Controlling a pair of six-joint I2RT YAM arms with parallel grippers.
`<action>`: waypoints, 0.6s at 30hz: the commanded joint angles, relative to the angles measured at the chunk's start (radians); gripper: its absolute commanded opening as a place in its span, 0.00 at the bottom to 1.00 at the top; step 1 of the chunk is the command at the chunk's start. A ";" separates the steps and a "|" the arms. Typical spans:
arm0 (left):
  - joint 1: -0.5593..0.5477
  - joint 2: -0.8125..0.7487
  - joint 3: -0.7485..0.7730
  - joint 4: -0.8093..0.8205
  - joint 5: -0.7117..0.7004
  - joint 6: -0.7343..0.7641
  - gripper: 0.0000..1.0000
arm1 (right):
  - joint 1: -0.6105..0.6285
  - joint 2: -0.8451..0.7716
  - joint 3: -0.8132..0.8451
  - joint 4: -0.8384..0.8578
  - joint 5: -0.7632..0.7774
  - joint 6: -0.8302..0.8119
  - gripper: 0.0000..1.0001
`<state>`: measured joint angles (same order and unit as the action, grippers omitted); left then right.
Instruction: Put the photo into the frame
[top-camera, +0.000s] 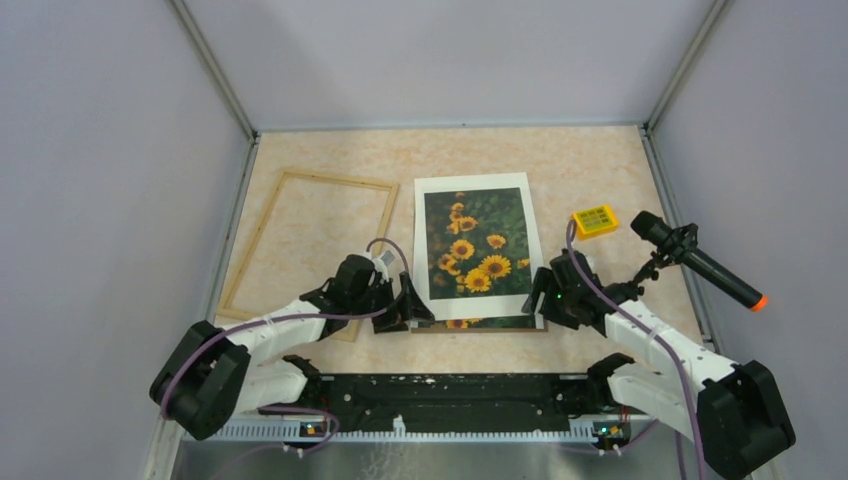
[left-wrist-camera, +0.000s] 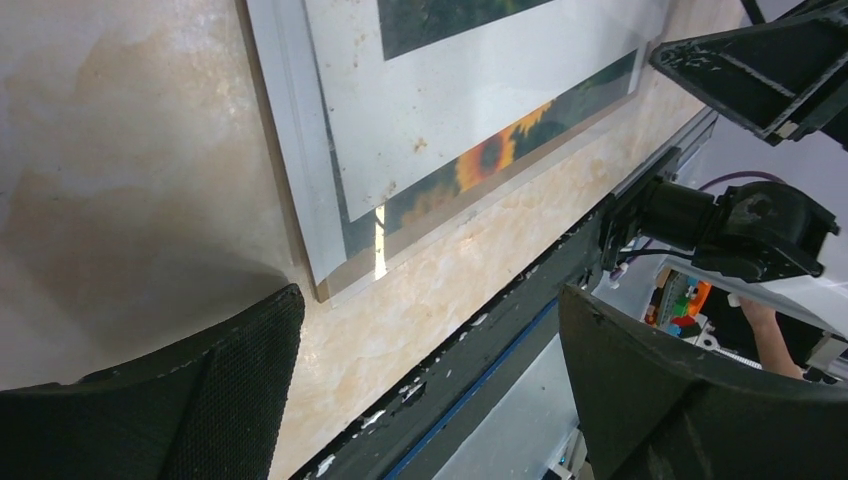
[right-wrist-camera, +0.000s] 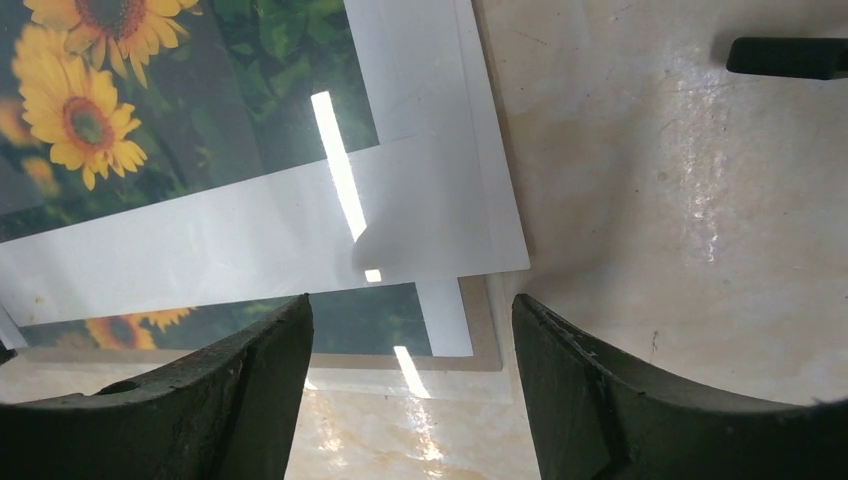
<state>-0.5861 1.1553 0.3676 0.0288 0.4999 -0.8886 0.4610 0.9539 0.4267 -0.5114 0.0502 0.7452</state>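
1. The wooden frame (top-camera: 340, 180) lies flat at the left, well apart from the photo, with table showing through it. Its near right corner peeks out from under the left arm, so a careless swing could probably drag it askew.
2. The left gripper (top-camera: 405, 312) sits low just off the near left corner of the stack, jaws spread wide and holding nothing. If it closes there, it may scrape the table or pinch every layer at once.
3. The sunflower photo (top-camera: 475, 245) lies mid-table under a skewed white mat (top-camera: 470, 190) and on a brown backing board (right-wrist-camera: 485, 340). A strip of it also shows at the near edge. The thin print could crease if it is pulled out from under the mat.
4. The right gripper (right-wrist-camera: 410, 305) is at the near right corner, jaws apart with nothing between them. An uneven pull from the two sides might buckle the print.
5. A yellow gadget (top-camera: 594, 220) and a black wand with an orange tip (top-camera: 700, 263) sit near the right arm, which could knock them if it sweeps wide.
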 joint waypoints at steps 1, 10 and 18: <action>-0.022 0.025 -0.023 0.039 0.002 0.012 0.98 | 0.019 0.018 0.035 -0.004 0.058 0.011 0.72; -0.066 0.058 -0.043 0.101 0.003 -0.036 0.98 | 0.031 0.039 0.006 0.088 -0.056 0.004 0.72; -0.077 -0.083 -0.091 0.093 -0.062 -0.094 0.98 | 0.039 -0.063 -0.120 0.189 -0.219 0.044 0.71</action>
<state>-0.6514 1.1355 0.3176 0.0895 0.4652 -0.9390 0.4759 0.9310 0.3908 -0.4232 0.0212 0.7349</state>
